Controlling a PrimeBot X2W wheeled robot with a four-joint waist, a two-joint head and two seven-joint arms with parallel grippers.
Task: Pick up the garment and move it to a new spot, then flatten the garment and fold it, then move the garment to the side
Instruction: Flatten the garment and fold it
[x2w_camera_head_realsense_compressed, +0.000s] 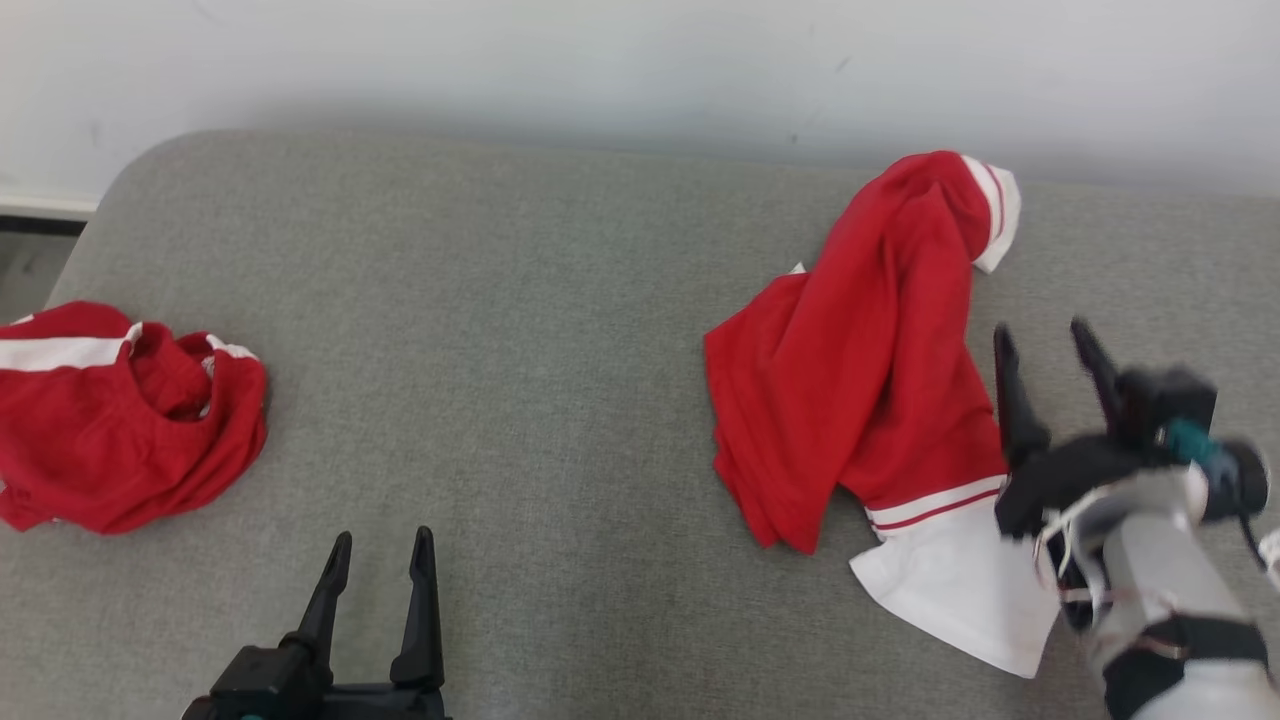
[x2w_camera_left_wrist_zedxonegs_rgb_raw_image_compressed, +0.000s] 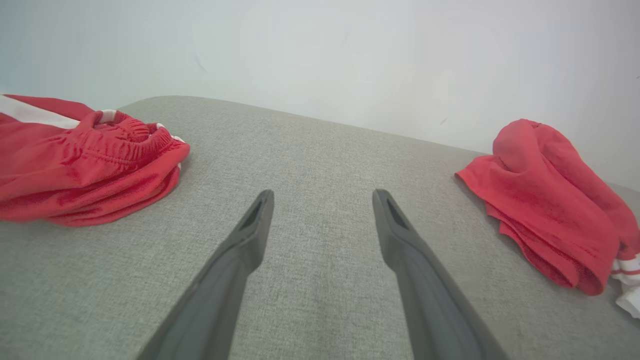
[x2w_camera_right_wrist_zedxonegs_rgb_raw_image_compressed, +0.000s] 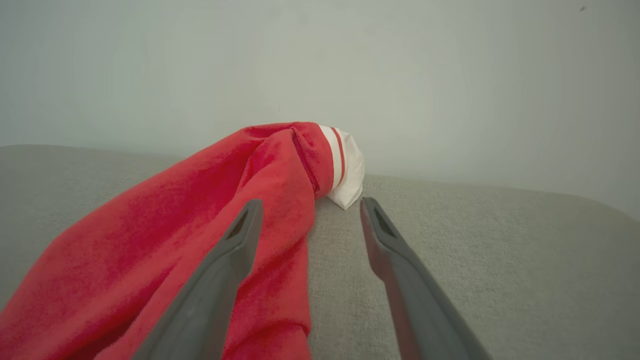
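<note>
A red garment (x2w_camera_head_realsense_compressed: 860, 350) with white cuffs and thin red stripes lies crumpled on the right of the grey cushion (x2w_camera_head_realsense_compressed: 520, 340); it also shows as the garment (x2w_camera_left_wrist_zedxonegs_rgb_raw_image_compressed: 545, 210) at the right of the left wrist view and as the garment (x2w_camera_right_wrist_zedxonegs_rgb_raw_image_compressed: 200, 240) in the right wrist view. My right gripper (x2w_camera_head_realsense_compressed: 1045, 335) stands open just right of it, with its left finger over the cloth's edge and nothing between its fingers. My left gripper (x2w_camera_head_realsense_compressed: 380, 545) is open near the front edge, above bare cushion.
A second red garment (x2w_camera_head_realsense_compressed: 110, 420) with white bands lies bunched at the cushion's left edge, also seen as the bunched garment (x2w_camera_left_wrist_zedxonegs_rgb_raw_image_compressed: 85, 160) from the left wrist. A pale wall (x2w_camera_head_realsense_compressed: 640, 70) runs behind the cushion. Its rounded corner is at the far left.
</note>
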